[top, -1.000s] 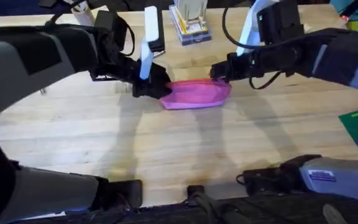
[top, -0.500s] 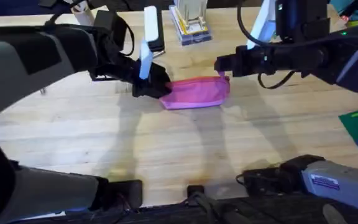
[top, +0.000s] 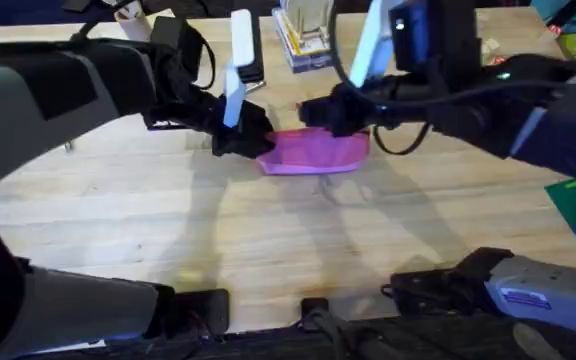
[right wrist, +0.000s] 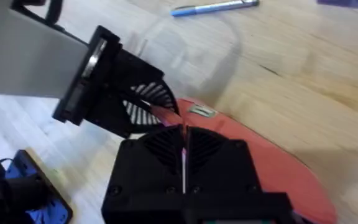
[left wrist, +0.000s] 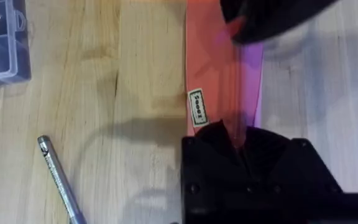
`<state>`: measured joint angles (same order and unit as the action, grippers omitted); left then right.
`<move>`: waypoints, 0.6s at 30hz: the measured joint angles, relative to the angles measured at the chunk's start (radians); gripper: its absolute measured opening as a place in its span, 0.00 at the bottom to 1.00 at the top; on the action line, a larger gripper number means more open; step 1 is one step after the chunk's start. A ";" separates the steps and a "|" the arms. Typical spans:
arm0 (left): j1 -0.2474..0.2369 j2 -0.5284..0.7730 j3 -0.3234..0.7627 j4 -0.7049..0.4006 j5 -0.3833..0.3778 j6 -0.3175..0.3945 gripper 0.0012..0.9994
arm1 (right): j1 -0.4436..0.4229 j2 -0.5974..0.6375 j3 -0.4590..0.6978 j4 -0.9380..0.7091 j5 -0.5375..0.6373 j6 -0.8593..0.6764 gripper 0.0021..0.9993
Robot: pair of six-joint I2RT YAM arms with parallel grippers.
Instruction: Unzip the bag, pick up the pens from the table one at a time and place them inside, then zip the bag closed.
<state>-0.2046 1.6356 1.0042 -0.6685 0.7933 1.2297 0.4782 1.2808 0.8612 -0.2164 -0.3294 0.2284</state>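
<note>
The bag (top: 318, 151) is bright pink with a small white label (left wrist: 197, 107) printed in dark letters, and it lies on a pale wooden bench (top: 268, 230) striped with plank seams. One pen (left wrist: 61, 180) is silver-grey metal, another (right wrist: 213, 7) is blue. Both claws, left (top: 253, 138) and right (top: 330, 112), are black.

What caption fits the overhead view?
Left tool clamps the pink bag's end; right tool works along its zipper.
</note>
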 joint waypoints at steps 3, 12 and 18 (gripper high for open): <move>0.002 0.000 0.000 0.000 0.000 0.000 0.04 | 0.038 0.034 0.000 0.055 0.004 0.031 0.03; 0.002 0.000 0.000 0.000 0.000 0.000 0.04 | 0.139 0.131 0.000 0.203 0.001 0.101 0.03; 0.002 0.000 0.000 -0.001 -0.001 0.000 0.04 | 0.169 0.151 0.000 0.225 0.010 0.124 0.03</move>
<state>-0.2024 1.6354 1.0042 -0.6697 0.7925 1.2301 0.6472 1.4319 0.8612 0.0090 -0.3199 0.3519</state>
